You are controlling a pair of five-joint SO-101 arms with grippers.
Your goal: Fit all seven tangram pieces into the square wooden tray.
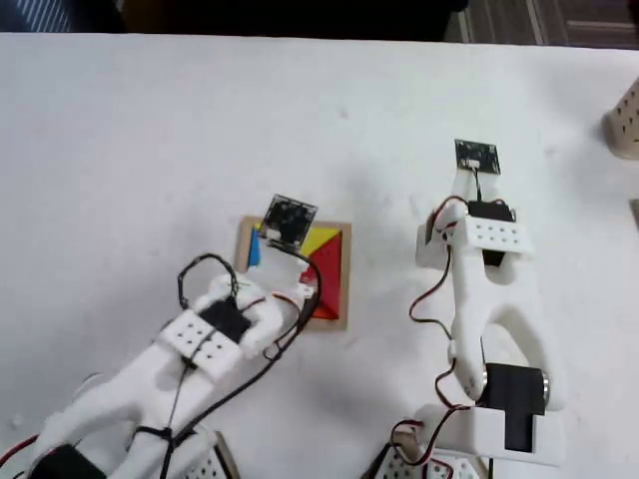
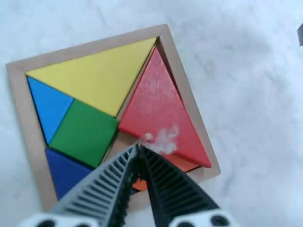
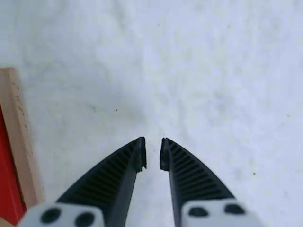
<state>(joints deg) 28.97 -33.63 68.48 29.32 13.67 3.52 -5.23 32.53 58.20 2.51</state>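
The square wooden tray (image 2: 187, 97) holds a yellow large triangle (image 2: 94, 75), a red large triangle (image 2: 158, 109), a light blue small triangle (image 2: 49, 106), a green square (image 2: 85, 132), a dark blue piece (image 2: 66, 170) and an orange piece (image 2: 182, 164). A thin strip of bare tray floor shows between the green square and the red triangle. My left gripper (image 2: 138, 149) is shut, its tips just over that strip at the red triangle's corner, holding nothing. My right gripper (image 3: 152, 153) hovers slightly open over bare table beside the tray's edge (image 3: 19, 137).
In the high view the left arm (image 1: 225, 324) leans over the tray (image 1: 345, 284), while the right arm (image 1: 484, 279) stretches up the table to its right. A pale pegged object (image 1: 624, 120) stands at the far right edge. White table surrounds the tray.
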